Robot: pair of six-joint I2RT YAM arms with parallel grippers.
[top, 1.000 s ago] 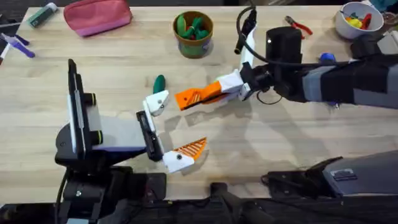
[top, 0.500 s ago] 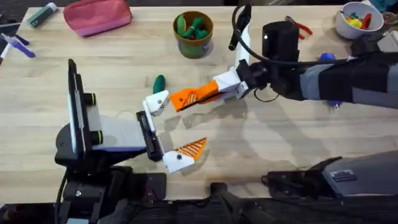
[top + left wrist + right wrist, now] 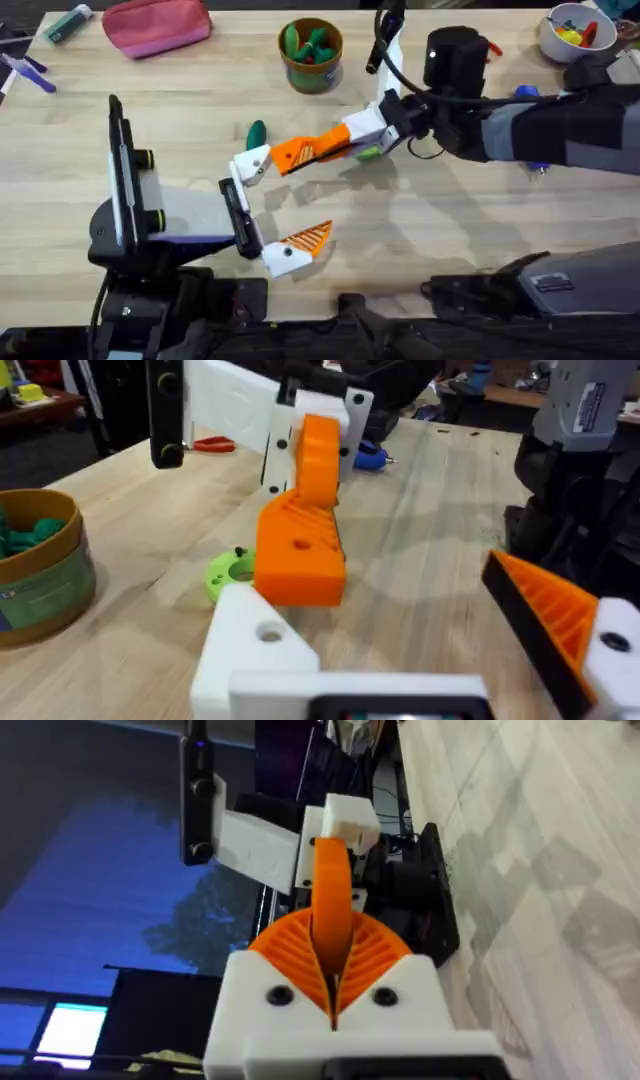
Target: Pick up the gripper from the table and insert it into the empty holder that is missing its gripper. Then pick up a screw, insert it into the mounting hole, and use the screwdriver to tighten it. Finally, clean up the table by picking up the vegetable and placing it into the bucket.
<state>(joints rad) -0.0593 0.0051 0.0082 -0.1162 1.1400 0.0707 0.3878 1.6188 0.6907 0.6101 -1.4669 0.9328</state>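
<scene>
Right arm's jaws (image 3: 322, 151), level, press the gripper (image 3: 300, 155) against the holder (image 3: 251, 164).

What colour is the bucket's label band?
The bucket has a bluish-green label band on its tan wall, clearest in the left wrist view.

A robotics lab: wooden workbench (image 3: 500, 240) with pliers (image 3: 478, 40) and toy props.

Even, bright light falls from above on the pale wooden table (image 3: 200, 130), with soft grey shadows below and right of the right arm (image 3: 540, 125) in the overhead view. No strong glare. The left wrist view is sharp at centre and blurred along its bottom edge. The right wrist view is dim and bluish on its left side, its background soft.
</scene>
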